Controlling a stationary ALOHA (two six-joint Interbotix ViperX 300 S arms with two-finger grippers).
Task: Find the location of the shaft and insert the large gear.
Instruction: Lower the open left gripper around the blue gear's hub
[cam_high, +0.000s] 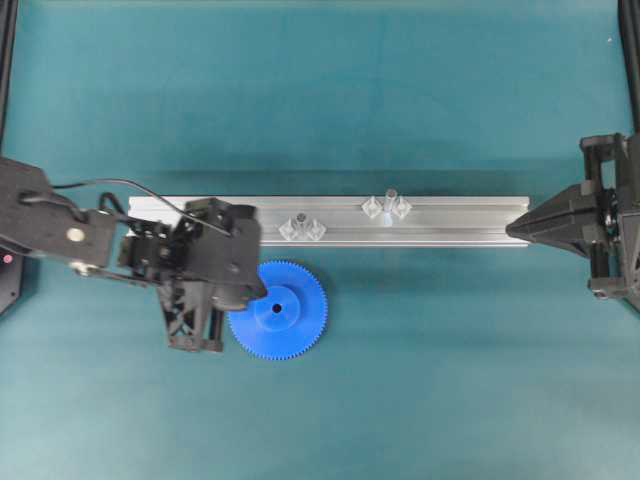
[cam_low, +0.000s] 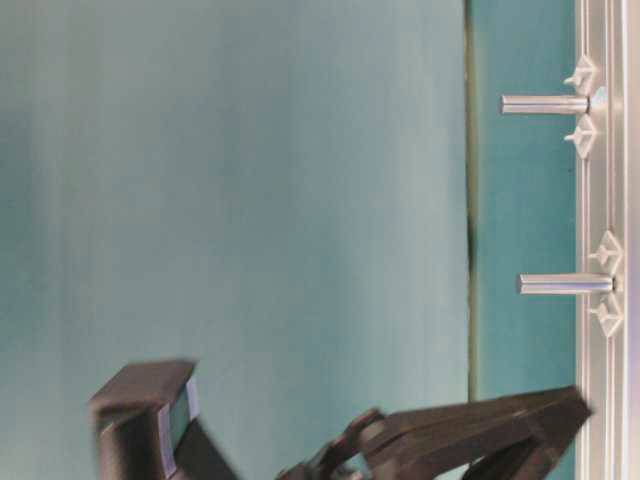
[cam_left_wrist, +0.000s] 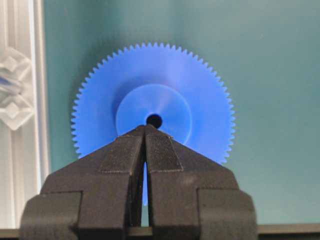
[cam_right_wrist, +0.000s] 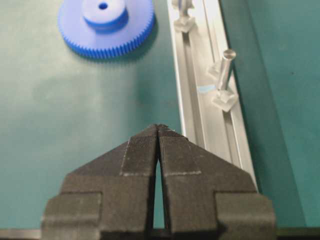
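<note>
Starting at the left of the overhead view, your left hand (cam_high: 250, 290) is clenched with nothing between its black ridged fingers (cam_left_wrist: 125, 155). The left wrist view shows the tips pressed together above the hub, just short of the dark centre hole. It grasps nothing; my reading is that you must release it before any pickup.

Directly beside it, the large gear (cam_high: 280, 310), a bright blue toothed plastic disc with a raised round hub, lies flat on the teal bench (cam_high: 450, 380), just in front of the long silver aluminium rail (cam_high: 460, 222). Lying hub-up, it offers the hub or the rim as a gripping point.

On the rail, left of middle, stands a shaft, a silvery upright pin between clear mounts. Further right stands another shaft (cam_high: 390, 200), a small pale silvery upright pin flanked by clear faceted mounts, well apart from the gear. Its upright stance suits a straight downward insertion.

At the far right, your right hand (cam_high: 512, 230) is clenched on nothing, its tip hovering well above the rail's end.
</note>
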